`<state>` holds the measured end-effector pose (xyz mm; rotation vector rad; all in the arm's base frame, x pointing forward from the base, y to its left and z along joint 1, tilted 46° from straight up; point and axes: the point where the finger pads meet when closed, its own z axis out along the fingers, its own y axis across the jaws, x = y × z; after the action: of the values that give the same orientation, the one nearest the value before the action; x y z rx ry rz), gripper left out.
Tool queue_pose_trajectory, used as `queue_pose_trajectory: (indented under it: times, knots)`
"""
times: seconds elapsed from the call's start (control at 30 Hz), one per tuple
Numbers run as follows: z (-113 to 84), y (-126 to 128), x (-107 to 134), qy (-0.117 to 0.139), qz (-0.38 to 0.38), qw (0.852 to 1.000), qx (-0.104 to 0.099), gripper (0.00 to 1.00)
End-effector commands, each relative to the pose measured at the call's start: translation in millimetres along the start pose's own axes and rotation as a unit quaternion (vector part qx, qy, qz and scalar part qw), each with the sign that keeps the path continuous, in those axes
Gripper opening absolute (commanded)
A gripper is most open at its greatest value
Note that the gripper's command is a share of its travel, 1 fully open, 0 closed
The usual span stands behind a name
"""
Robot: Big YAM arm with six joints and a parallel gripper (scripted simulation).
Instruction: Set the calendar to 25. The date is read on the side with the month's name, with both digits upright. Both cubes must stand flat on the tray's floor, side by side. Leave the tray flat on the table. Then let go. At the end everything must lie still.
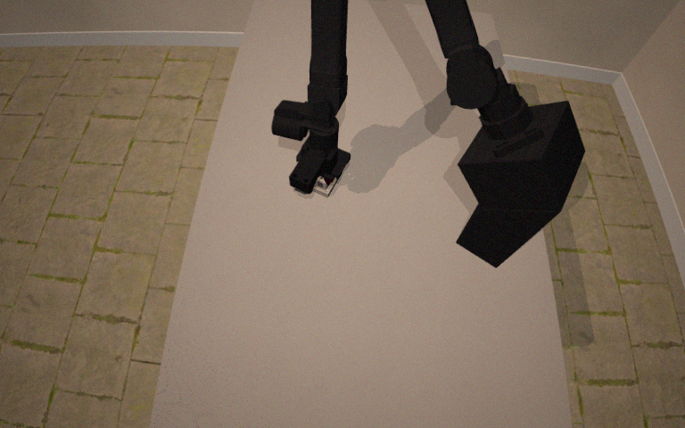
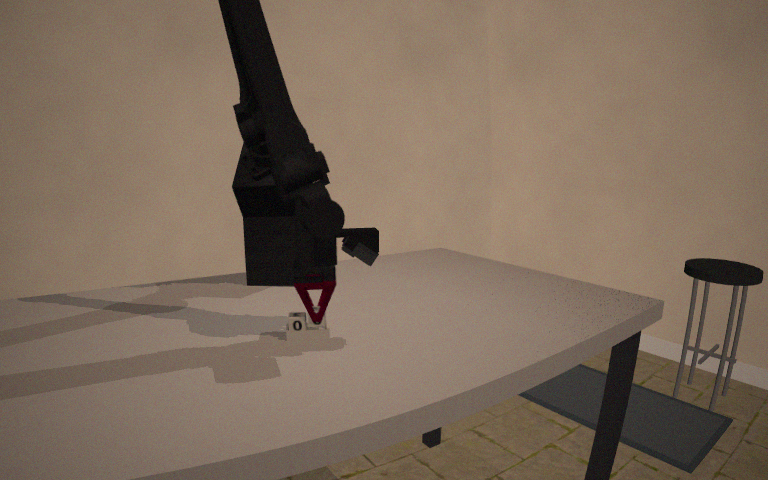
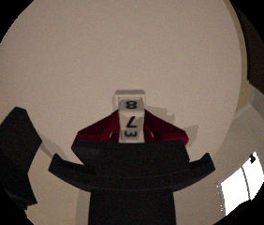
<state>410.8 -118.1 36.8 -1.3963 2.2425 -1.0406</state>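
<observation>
The white tray (image 2: 308, 336) (image 3: 118, 94) (image 1: 327, 194) sits on the table and looks flat. A white cube showing an upright 0 (image 2: 296, 324) stands at its left in the exterior view. My gripper (image 2: 317, 321) (image 3: 131, 112) has its red fingers low over the tray, beside that cube. It is shut on a white cube (image 3: 131, 123) that shows a 7 in the wrist view. An 8 and a 3 also show there, above and below the 7; I cannot tell which cube each belongs to. The near finger hides most of the held cube in the exterior view.
A large black block-shaped part (image 1: 521, 175) on a second dark arm section hangs over the table's right side in the top view. Arm shadows cross the table (image 2: 436, 333). A stool (image 2: 723, 271) and a dark mat (image 2: 644, 416) are on the floor beyond it.
</observation>
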Motion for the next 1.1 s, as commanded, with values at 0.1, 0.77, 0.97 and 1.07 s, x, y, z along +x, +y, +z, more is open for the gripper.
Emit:
queue_pose_trajectory:
  times: [0.1,0.77,0.97,1.07]
  knots:
    - [2.4,5.2,5.0,0.002,0.007,1.0,-0.002,0.26]
    - [2.9,8.5,5.5,0.002,0.007,1.0,-0.004,0.26]
    - [2.9,8.5,5.5,0.002,0.007,1.0,-0.004,0.26]
    - [2.9,8.5,5.5,0.002,0.007,1.0,-0.004,0.26]
